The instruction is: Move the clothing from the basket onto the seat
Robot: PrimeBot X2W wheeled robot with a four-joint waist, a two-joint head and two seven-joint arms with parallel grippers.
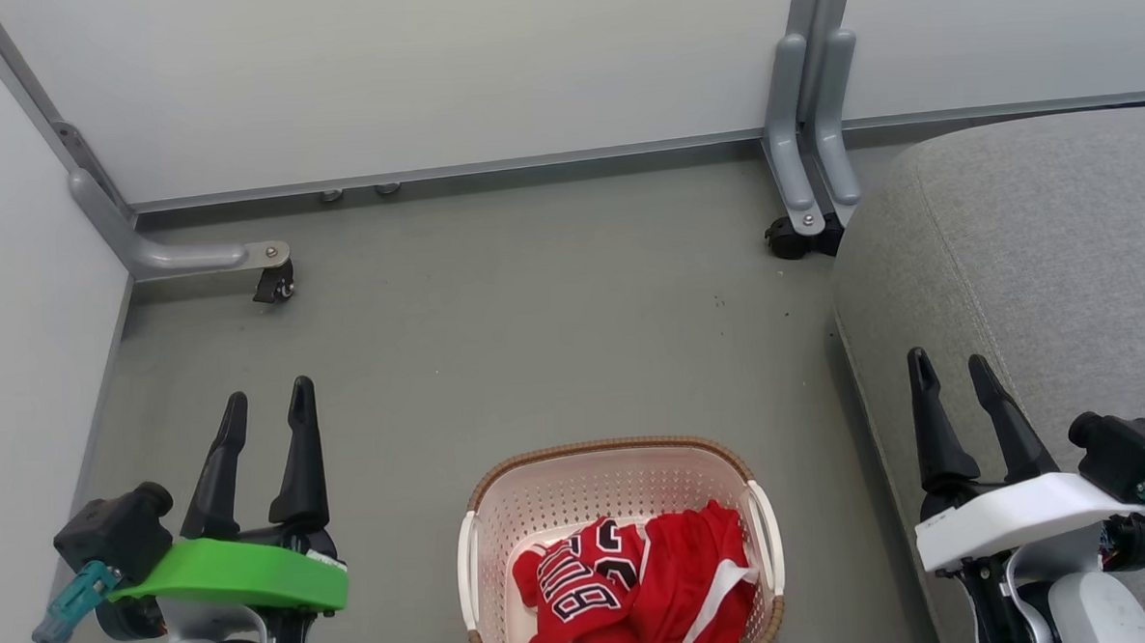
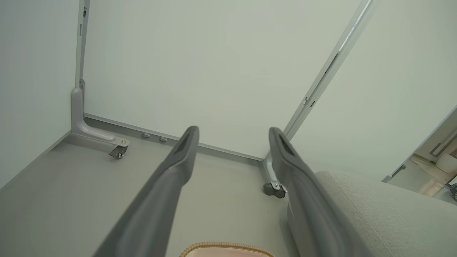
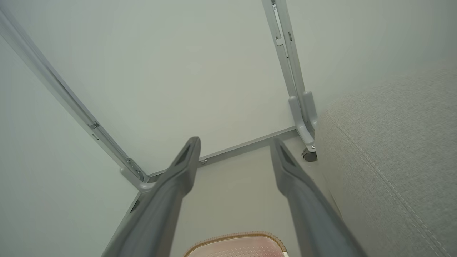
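The left gripper (image 1: 268, 393), on its green mount, has its two long dark fingers spread apart with nothing between them. The right gripper (image 1: 948, 359), on a white mount, is likewise spread and empty. Both hang above the floor with their fingers pointing towards the far wall, the left one over bare grey floor (image 1: 534, 314), the right one over the near edge of the seat.

Between them stands the cream-white perforated plastic basket (image 1: 597, 447) with a brown woven-look rim; its near end is cut off by the bottom of the head view. Inside lie the crumpled red jersey (image 1: 584, 577) with black-and-white lettering, reading BULLS at an angle, and, touching it on the right, the red shorts (image 1: 685, 568) with white stripes. The lower parts of both garments are cut off too.

The large light-grey fabric seat (image 1: 1043, 243) with a stitched seam lies just right of the basket and runs off the right edge.

Pale partition panels close the far side and the left, standing on grey feet with black castors (image 1: 274, 281).
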